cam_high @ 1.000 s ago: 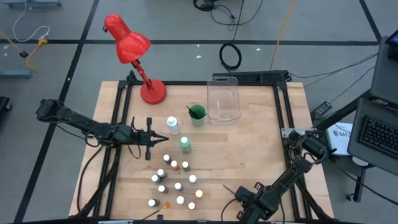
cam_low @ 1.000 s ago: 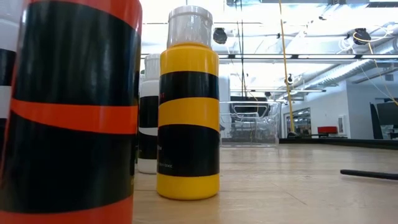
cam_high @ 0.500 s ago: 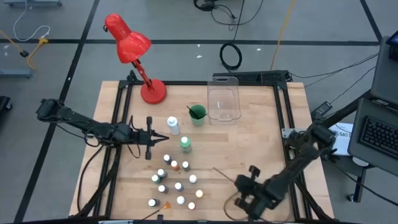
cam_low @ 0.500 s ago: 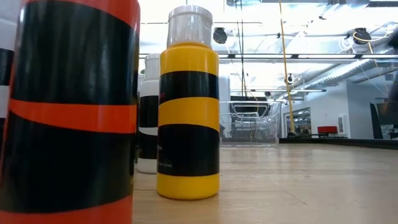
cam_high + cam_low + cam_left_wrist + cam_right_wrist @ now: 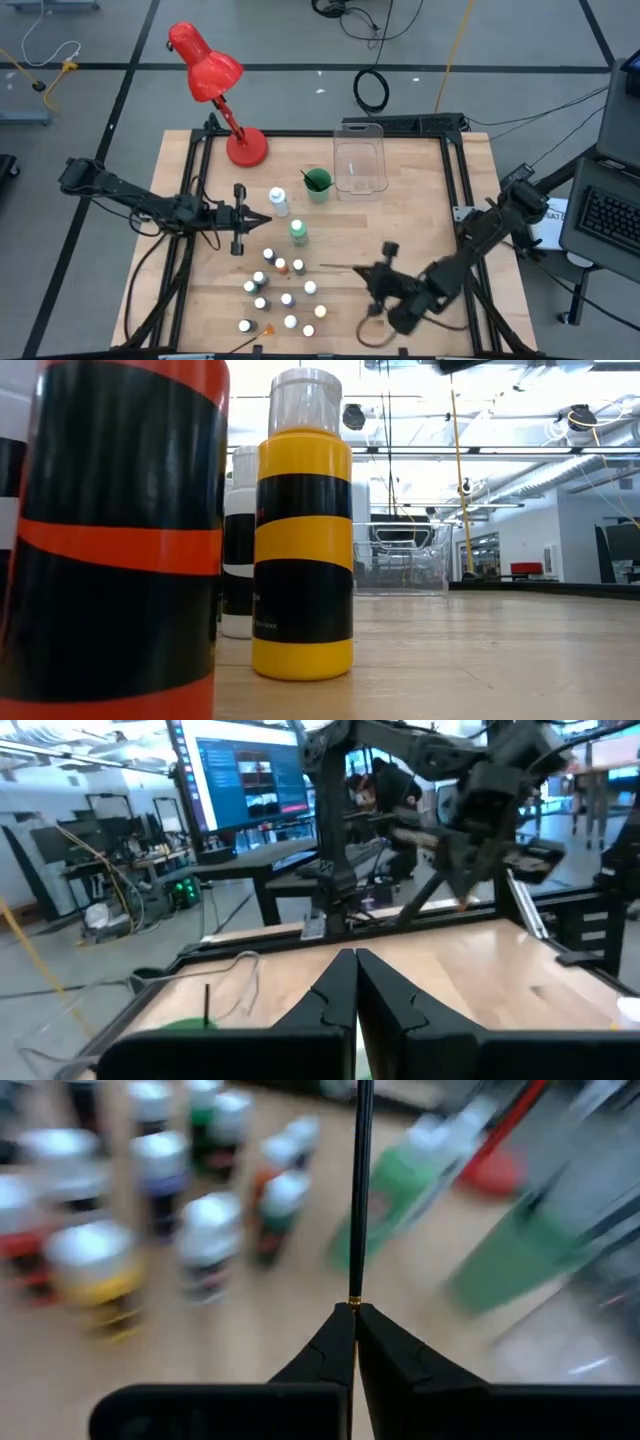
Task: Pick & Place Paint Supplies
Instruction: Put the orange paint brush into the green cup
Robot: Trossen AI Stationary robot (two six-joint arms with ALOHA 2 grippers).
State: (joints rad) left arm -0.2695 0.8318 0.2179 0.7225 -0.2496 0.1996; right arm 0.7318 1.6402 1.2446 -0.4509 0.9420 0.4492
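Observation:
My right gripper [image 5: 374, 274] hangs above the table's near right part, shut on a thin dark-handled brush [image 5: 345, 268] that points toward the cluster of small white-capped paint bottles [image 5: 282, 292]. The same bottles appear blurred in the right wrist view [image 5: 205, 1245]. A taller white bottle [image 5: 277, 203] and a green-banded one [image 5: 298, 233] stand upright farther back. A green cup [image 5: 318, 184] holds another brush. My left gripper [image 5: 262, 221] waits shut, above the table left of the white bottle, touching nothing. My right gripper pinches one end of the brush, at a small gold band [image 5: 353, 1301], between its two fingertips. The fingers lie along the brush, so the handle [image 5: 360, 1180] runs straight on past them. The brush is lifted clear of the table, reaching roughly level toward the table's left.
A clear plastic bin [image 5: 360, 168] stands at the far middle beside the cup, and a red desk lamp [image 5: 215, 85] stands at the far left. An orange-tipped brush [image 5: 258, 332] lies at the near edge. In the low view, orange [image 5: 110, 540] and yellow [image 5: 302, 530] bottles loom close.
My right gripper has risen from the table's near right part and moved toward the bottles, rolling its wrist. The brush that lay on the table there has come up with it, lifted clear and now pointing left.

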